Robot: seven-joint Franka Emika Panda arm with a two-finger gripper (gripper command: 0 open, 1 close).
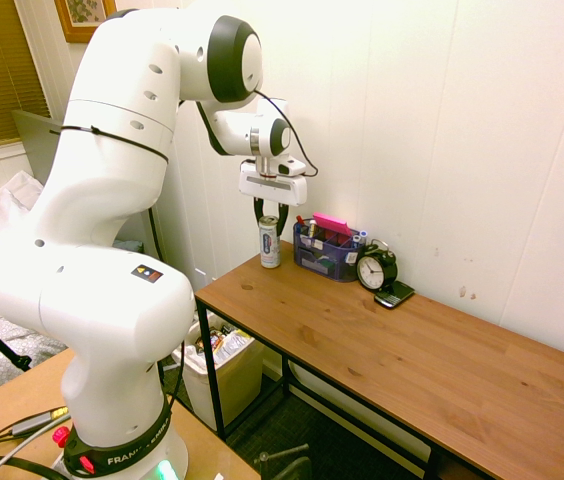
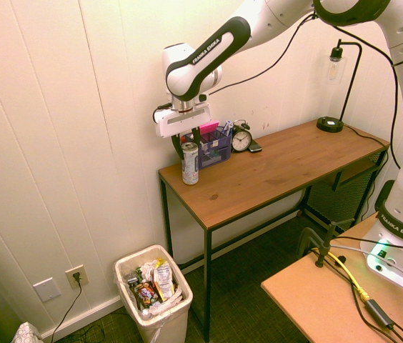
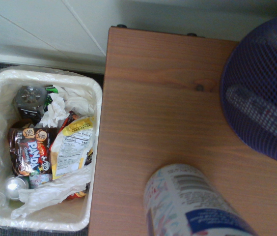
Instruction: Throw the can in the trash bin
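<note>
1. Standing upright on the worktop (image 2: 273, 175) near its corner, the can (image 1: 269, 242) sits between the fingers of the claw (image 1: 270, 216), which straddle its top for a vertical lift; whether they already grip cannot be told
2. Well below the claw, beside the worktop, the trash bin (image 2: 126, 266) waits open, so the can could simply drop in

- The can (image 2: 190, 163) stands on the desk (image 2: 280, 168) at its left end, under the hand (image 2: 186, 146).
- An organiser (image 2: 214, 146) sits just right of it, a clock (image 2: 241, 138) further right.
- The trash bin (image 2: 153, 293) stands on the floor, lower left.
</note>
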